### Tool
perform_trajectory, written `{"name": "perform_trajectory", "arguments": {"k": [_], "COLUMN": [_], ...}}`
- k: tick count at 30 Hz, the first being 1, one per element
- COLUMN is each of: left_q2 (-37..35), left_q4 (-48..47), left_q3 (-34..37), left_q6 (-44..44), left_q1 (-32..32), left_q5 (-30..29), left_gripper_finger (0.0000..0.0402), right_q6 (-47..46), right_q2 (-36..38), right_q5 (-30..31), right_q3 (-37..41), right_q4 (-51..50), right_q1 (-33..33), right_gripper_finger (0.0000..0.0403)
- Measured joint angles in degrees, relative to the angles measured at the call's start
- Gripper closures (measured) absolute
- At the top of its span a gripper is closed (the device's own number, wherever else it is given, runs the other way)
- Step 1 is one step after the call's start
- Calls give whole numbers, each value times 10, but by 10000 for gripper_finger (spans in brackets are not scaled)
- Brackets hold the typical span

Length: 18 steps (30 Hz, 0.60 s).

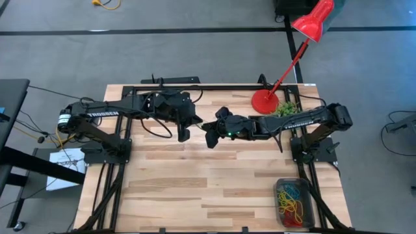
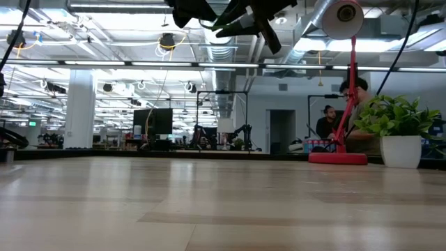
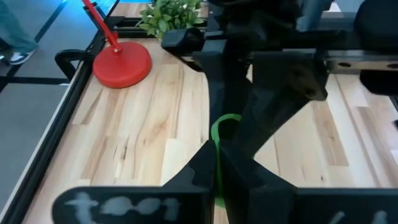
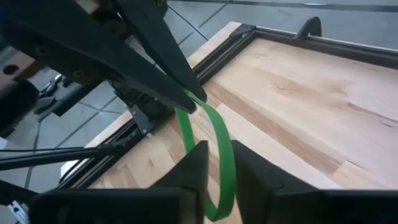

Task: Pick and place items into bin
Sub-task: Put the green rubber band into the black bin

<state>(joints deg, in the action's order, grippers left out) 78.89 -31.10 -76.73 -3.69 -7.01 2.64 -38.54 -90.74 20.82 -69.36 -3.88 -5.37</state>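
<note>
1. Surface: a pale butcher-block wooden table (image 1: 195, 175) framed by black rails, standing on grey floor. Most of its lower half in the high view is bare.
2. Fixtures on the table: a red lamp base (image 1: 264, 101) at upper centre-right of the high view, its red arm rising to a red shade (image 1: 313, 21) at the top right. A small green plant (image 1: 286, 107) in a white pot (image 2: 401, 151) sits just beside the base.
3. Room: the low view shows an open office hall with ceiling light strips, exposed ducts and pillars. A person (image 2: 326, 124) shows at centre-right, behind the lamp base.
4. The bin (image 1: 294, 202), dark and translucent, is at the lower right of the high view, at the table edge, holding many coloured loops (image 1: 291, 197).
5. Left gripper (image 1: 184, 132), at centre of the high view, is shut on one end of a green loop (image 4: 219, 158); its closed tips show in the upper left of the right wrist view.
6. Right gripper (image 1: 212, 138), just beside it, has its fingers (image 4: 194, 163) partly closed about the same green loop, a narrow gap between them. The band runs through that gap.
7. Both grippers hang well above the table, at the top of the low view.
</note>
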Motion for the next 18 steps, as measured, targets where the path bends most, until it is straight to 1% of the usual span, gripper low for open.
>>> {"name": "perform_trajectory", "arguments": {"k": [3, 4, 10, 18], "left_q2": [0, 0, 0, 0], "left_q4": [0, 0, -9, -31], "left_q3": [0, 0, 0, 0], "left_q6": [0, 0, 12, 30], "left_q1": [0, 0, 0, 0], "left_q5": [-2, -2, -3, -4], "left_gripper_finger": [401, 401, 389, 338], "right_q6": [0, 0, 0, -4], "right_q2": [0, 0, 0, 0], "right_q5": [-2, -1, 0, 1], "right_q3": [0, 0, 0, 0], "right_q4": [0, -1, -1, -4], "right_q1": [0, 0, 0, 0], "right_gripper_finger": [387, 394, 400, 401]}}
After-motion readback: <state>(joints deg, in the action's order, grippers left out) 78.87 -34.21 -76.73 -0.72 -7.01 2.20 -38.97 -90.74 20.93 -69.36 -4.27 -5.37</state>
